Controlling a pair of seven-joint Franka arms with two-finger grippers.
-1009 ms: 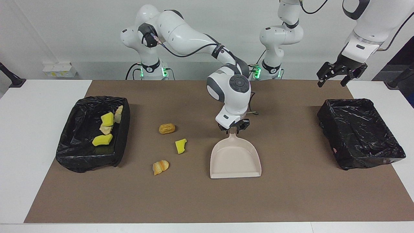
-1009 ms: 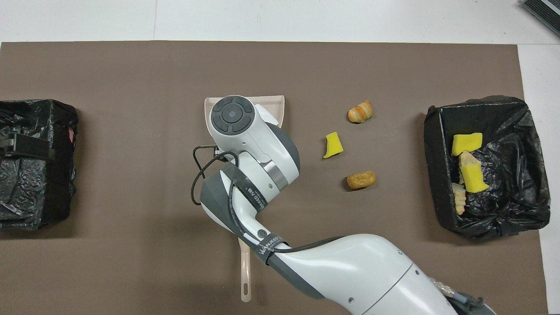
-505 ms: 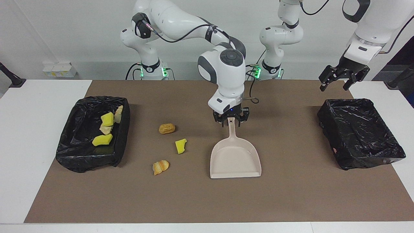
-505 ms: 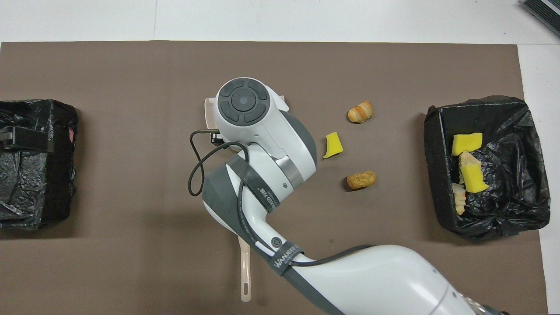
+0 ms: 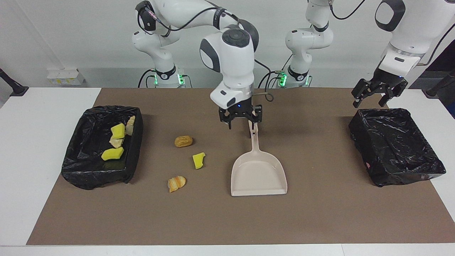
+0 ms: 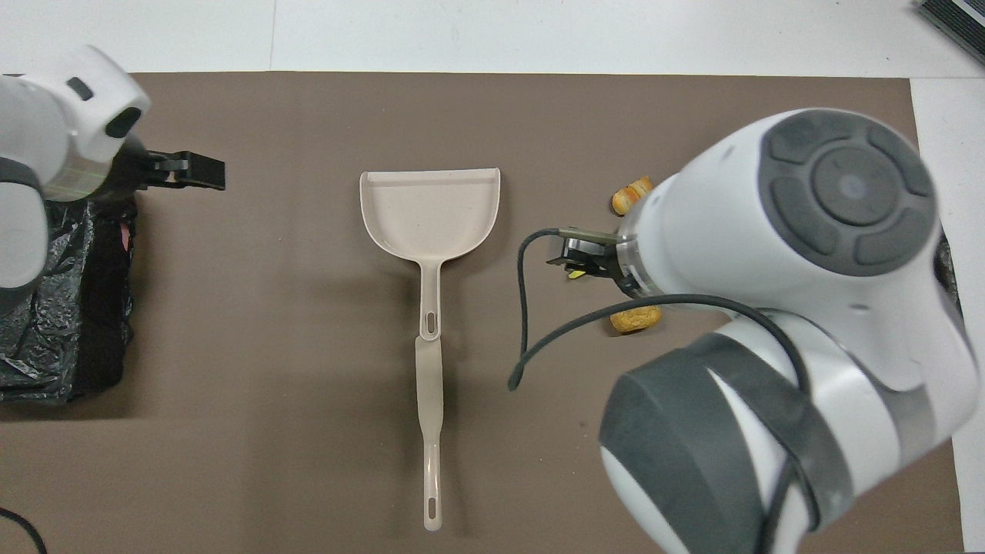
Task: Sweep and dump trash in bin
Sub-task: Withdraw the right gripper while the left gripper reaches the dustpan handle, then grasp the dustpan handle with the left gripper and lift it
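Observation:
Three pieces of trash lie loose on the brown mat: a brown lump, a yellow sponge bit and an orange bread-like lump. Several more scraps sit in the black-lined bin at the right arm's end. The beige dustpan lies flat mid-mat, handle toward the robots. My right gripper hangs open and empty above the mat near the loose trash. My left gripper is moving, open, over the mat's edge beside the other bin.
A second black-lined bin with no scraps showing stands at the left arm's end. A slim beige stick lies end to end with the dustpan handle, nearer the robots. In the overhead view the right arm covers the bin with scraps.
My right gripper has opened wider, risen and drifted toward the right arm's end. The dustpan stays put. My left gripper has sunk slightly.

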